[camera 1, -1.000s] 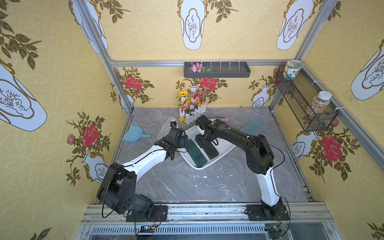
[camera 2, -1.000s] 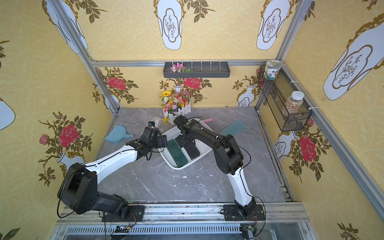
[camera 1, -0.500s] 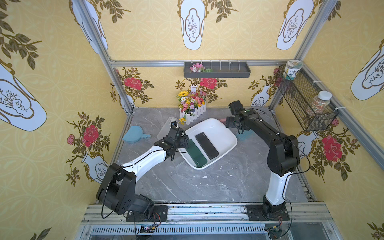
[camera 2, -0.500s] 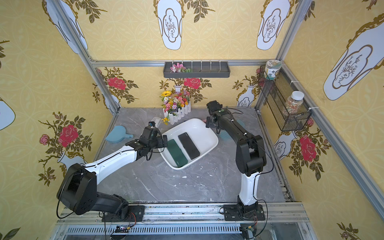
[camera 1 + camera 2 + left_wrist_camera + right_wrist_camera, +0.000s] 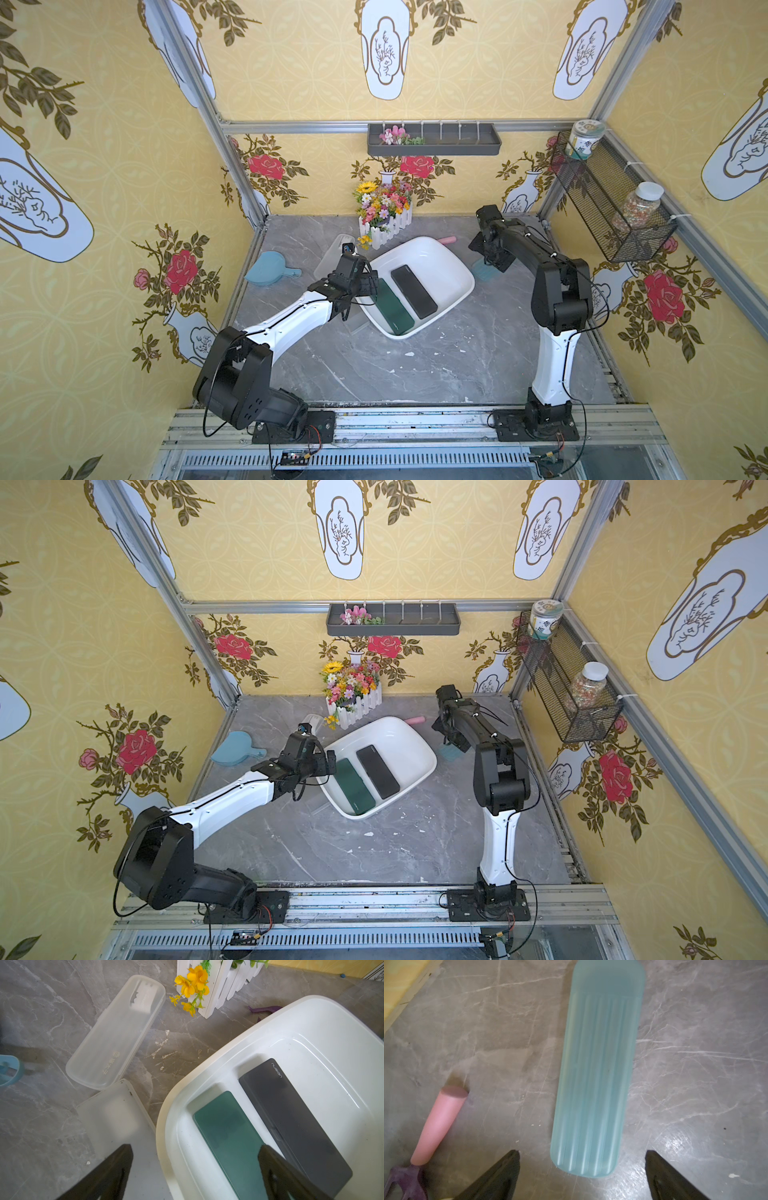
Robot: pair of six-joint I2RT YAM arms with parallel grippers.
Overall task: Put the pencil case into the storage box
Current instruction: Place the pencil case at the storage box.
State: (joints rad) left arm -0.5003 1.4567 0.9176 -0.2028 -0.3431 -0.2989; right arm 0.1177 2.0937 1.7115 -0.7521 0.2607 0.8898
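Note:
The storage box is a white tub in the middle of the table, and in it lie a green pencil case and a black one. My left gripper is open and straddles the tub's rim with nothing held. On the table to the right of the tub lies a translucent blue pencil case. My right gripper hangs open above one end of it, apart from it. A frosted clear case lies left of the tub.
A second frosted piece lies beside the tub's rim. A white-fenced flower pot and a pink-handled tool sit behind the tub. A blue paddle-shaped thing lies at the left. A mesh basket hangs on the right wall.
My right arm has swung from over the tub to the right and now hovers above the blue case. The left arm has stayed still.

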